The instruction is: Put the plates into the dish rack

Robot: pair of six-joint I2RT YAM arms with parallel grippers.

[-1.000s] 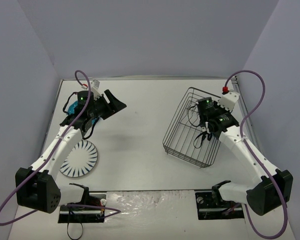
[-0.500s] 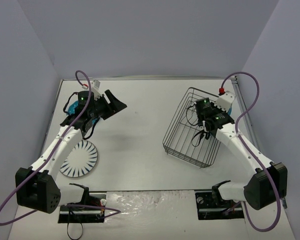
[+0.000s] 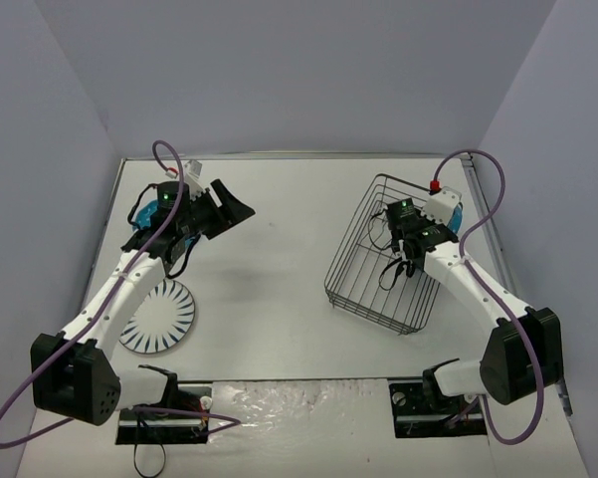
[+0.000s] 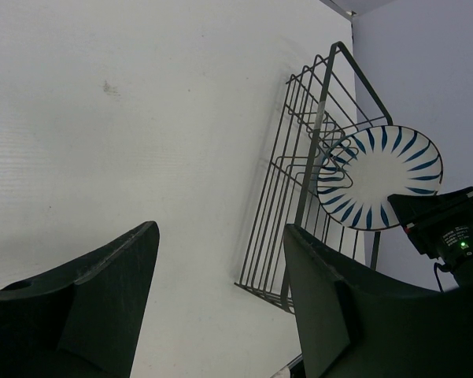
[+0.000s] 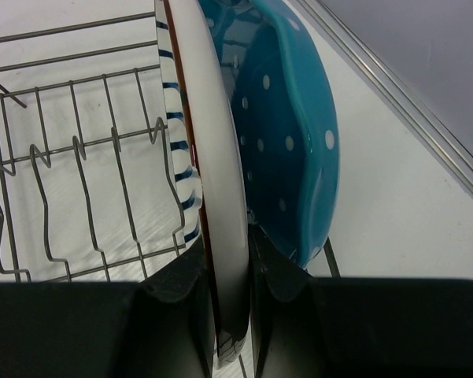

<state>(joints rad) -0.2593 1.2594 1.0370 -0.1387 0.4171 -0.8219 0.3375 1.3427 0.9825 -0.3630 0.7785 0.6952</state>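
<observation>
My right gripper point(image 3: 410, 257) is shut on a white striped plate point(image 5: 220, 181) and holds it on edge inside the black wire dish rack point(image 3: 353, 236). A teal dotted plate point(image 5: 291, 134) stands right behind it at the rack's far right end point(image 3: 457, 213). In the left wrist view the held plate point(image 4: 378, 177) shows upright in the rack point(image 4: 318, 130). My left gripper point(image 3: 234, 209) is open and empty above the table's far left. A second striped plate point(image 3: 157, 317) lies flat at the near left. Another teal plate point(image 3: 139, 213) is partly hidden under the left arm.
The rack's upright prongs point(image 5: 71, 84) stand to the left of the held plate. The table's raised right edge point(image 5: 393, 94) runs close behind the rack. Grey walls close the table on three sides.
The right arm has lowered the striped plate a little. The left arm has hardly moved.
</observation>
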